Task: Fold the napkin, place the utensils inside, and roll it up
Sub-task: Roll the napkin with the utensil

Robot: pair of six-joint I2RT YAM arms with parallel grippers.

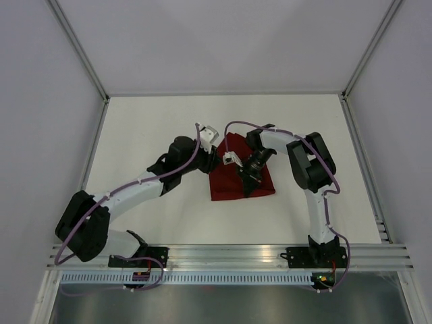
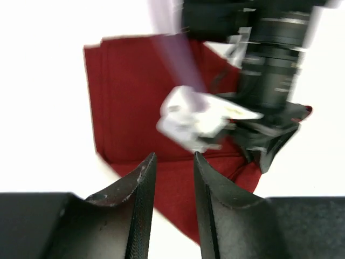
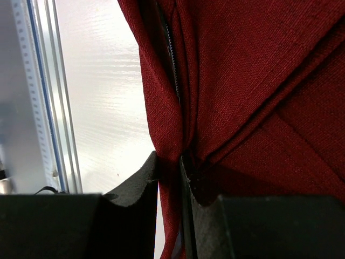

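Napkin (image 1: 226,185) partly folded. My right jaws pinch fold near 6 o'clock; left jaws slightly parted, empty. Knife inside the fold; rolling remains.

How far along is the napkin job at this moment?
Done: the napkin lies in a smaller, layered shape, so it looks at least partly folded. In hand: the right gripper pinches a fold of the cloth, while the left gripper hovers open near its edge. Left: a knife's edge shows inside the fold, and the cloth is not yet a roll.
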